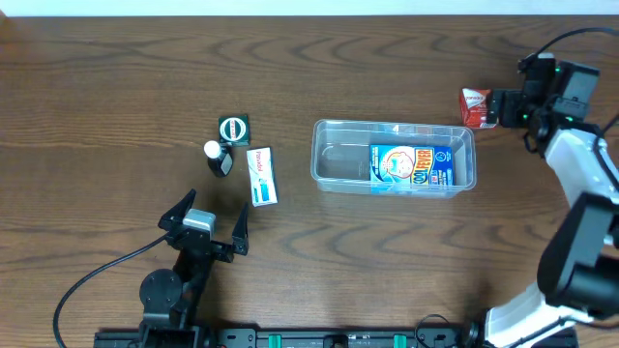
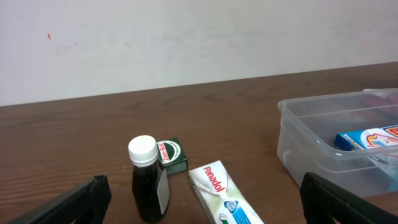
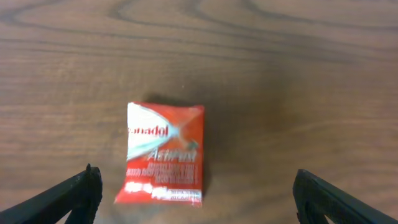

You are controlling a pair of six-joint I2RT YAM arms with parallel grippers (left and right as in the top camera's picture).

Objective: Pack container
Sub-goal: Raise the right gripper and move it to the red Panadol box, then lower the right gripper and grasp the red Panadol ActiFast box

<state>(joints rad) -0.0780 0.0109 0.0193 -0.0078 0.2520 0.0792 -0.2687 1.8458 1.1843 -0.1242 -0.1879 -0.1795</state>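
Container (image 1: 334, 159) sits in the middle of the bench (image 1: 97, 77), one blue box (image 1: 411, 166) already inside. Four items left, I reckon: red packet (image 1: 473, 106) near its far right corner, then bottle (image 1: 219, 158), green box (image 1: 233, 129) and white box (image 1: 261, 176) well left. Right hand (image 1: 495, 108) hovers spread at the packet, gripping nothing. Left hand (image 1: 207, 217) is spread wide and empty.

I'm seeing a dark brown wood-grain table (image 1: 116, 58). Over on the left there's a small dark green square box (image 1: 233, 128) with a round label. Just beside it a dark bottle with a white cap (image 1: 218, 158) stands upright. A long white Panadol carton with green print (image 1: 261, 176) lies flat next to the bottle. Mid-right, a blue-and-yellow carton (image 1: 411, 166) lies face up. Far right, a red-and-white Panadol carton (image 1: 473, 106) lies alone.
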